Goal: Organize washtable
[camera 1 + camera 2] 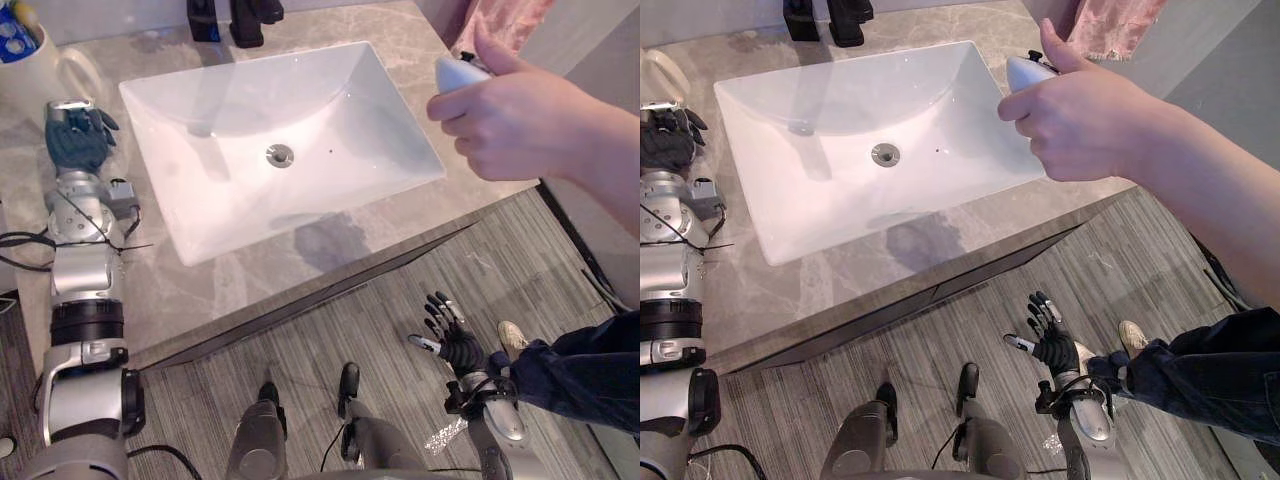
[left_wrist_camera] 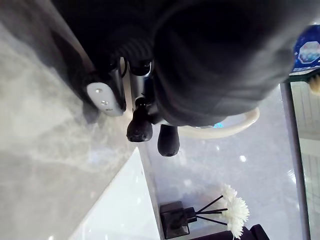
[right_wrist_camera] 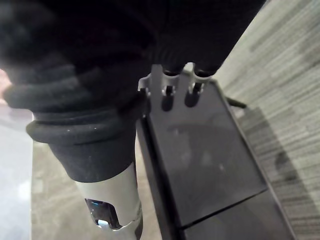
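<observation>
Person's hand (image 1: pixel 510 115) grips white object (image 1: pixel 452 72) over worktop's (image 1: pixel 200 290) right edge; right hand (image 1: pixel 458 348) splayed, empty, above plank floor (image 1: pixel 300 350); left hand (image 1: pixel 78 140) beside mug (image 1: pixel 40 70), state unclear.

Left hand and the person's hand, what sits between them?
The white sink basin lies between the left hand and the person's hand, as the left eye view shows.

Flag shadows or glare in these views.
Left eye view: soft shadows lie in the sink and on the countertop before it. Left wrist view: small glare spots dot the glossy wall beyond the left hand. Right wrist view: the dark cabinet front faintly mirrors the fingers of the right hand.
</observation>
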### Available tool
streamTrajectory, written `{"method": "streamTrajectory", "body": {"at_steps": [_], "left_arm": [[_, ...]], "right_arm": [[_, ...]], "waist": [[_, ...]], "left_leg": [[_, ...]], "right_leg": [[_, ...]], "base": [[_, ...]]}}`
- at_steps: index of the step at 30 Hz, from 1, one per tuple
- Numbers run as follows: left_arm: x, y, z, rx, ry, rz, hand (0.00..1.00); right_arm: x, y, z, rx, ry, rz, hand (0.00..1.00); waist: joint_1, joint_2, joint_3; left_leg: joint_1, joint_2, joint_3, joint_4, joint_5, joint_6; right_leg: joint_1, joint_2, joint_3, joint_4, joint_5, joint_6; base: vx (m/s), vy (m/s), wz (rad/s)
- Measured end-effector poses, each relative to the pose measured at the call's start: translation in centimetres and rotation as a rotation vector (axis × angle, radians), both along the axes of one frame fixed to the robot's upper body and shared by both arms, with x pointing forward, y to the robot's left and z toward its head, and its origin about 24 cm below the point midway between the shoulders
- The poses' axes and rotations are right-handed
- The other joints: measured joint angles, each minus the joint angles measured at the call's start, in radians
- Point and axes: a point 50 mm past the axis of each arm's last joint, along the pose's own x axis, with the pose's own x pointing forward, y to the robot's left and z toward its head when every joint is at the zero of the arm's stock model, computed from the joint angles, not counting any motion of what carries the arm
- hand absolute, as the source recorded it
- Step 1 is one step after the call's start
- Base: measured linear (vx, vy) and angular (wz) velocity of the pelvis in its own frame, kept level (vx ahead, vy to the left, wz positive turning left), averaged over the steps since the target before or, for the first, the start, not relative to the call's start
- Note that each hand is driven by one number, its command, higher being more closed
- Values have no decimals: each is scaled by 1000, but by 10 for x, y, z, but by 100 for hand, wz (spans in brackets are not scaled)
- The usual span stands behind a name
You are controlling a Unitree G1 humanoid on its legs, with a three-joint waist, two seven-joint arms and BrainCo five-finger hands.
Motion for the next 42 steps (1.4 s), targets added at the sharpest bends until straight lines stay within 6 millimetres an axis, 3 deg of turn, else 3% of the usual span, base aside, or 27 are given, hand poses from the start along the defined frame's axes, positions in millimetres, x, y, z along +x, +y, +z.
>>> {"method": "streamTrajectory", "body": {"at_steps": [8,11,14,16,18,21,27,31,38,40,41,42], "left_arm": [[-1,2,3,18,0,5,100],[-8,-8,-6,25,-9,-30,100],[-33,-38,-46,-37,0,-157,100],[-66,-62,-88,-196,-9,-237,100],[-87,-73,-113,-288,20,-276,100],[-109,-72,-139,-374,65,-269,100],[-148,-72,-173,-484,146,-216,100],[-172,-78,-201,-607,203,-187,100],[-176,-83,-226,-671,263,-190,100],[-173,-83,-232,-666,269,-188,100],[-173,-81,-235,-659,278,-179,0],[-171,-80,-240,-650,289,-168,0]], "right_arm": [[0,0,0,0,-1,1,0],[1,3,0,5,-3,9,0],[1,1,-5,6,18,-1,0],[-3,-8,-17,5,70,-40,0],[-7,-21,-25,5,105,-105,0],[-17,-46,-34,12,147,-254,0],[-40,-72,-52,34,216,-434,0],[-64,-70,-68,61,307,-488,0],[-88,-53,-84,90,406,-482,0],[-100,-49,-99,99,486,-494,0],[-105,-46,-106,105,526,-494,0],[-112,-43,-114,115,574,-497,0]], "waist": [[0,-5,3],[2,1,1],[3,44,-19],[11,88,-43],[25,109,-60],[27,123,-89],[26,139,-132],[30,161,-162],[28,175,-189],[29,175,-206],[29,178,-217],[29,186,-225]], "left_leg": [[0,9,8,8,-6,-4],[1,5,6,2,-5,-3],[19,-11,4,-21,-2,3],[60,-24,-3,-56,1,7],[94,-28,-7,-89,8,10],[136,-47,-38,-129,25,10],[214,-66,-84,-201,60,12],[272,-84,-105,-231,75,18],[321,-81,-123,-262,84,7],[331,-79,-124,-281,98,3],[333,-78,-125,-284,100,0],[339,-78,-128,-292,109,0]], "right_leg": [[-1,8,8,0,0,-3],[0,5,6,0,0,-2],[8,-5,3,0,1,0],[35,-9,-2,0,1,0],[58,-10,-7,0,-1,1],[97,-25,-44,0,-26,11],[166,-43,-94,1,-51,17],[214,-67,-120,31,-99,43],[243,-83,-160,99,-155,52],[246,-82,-164,97,-153,54],[247,-81,-166,97,-152,57],[251,-81,-168,95,-151,58]], "base": [[-15,-8,-3],[-3,0,1],[28,22,5],[73,39,11],[72,51,10],[83,24,32],[22,-8,29],[-29,-21,21],[-71,-24,12],[-25,-34,4],[1,-24,5],[3,-18,5]]}}
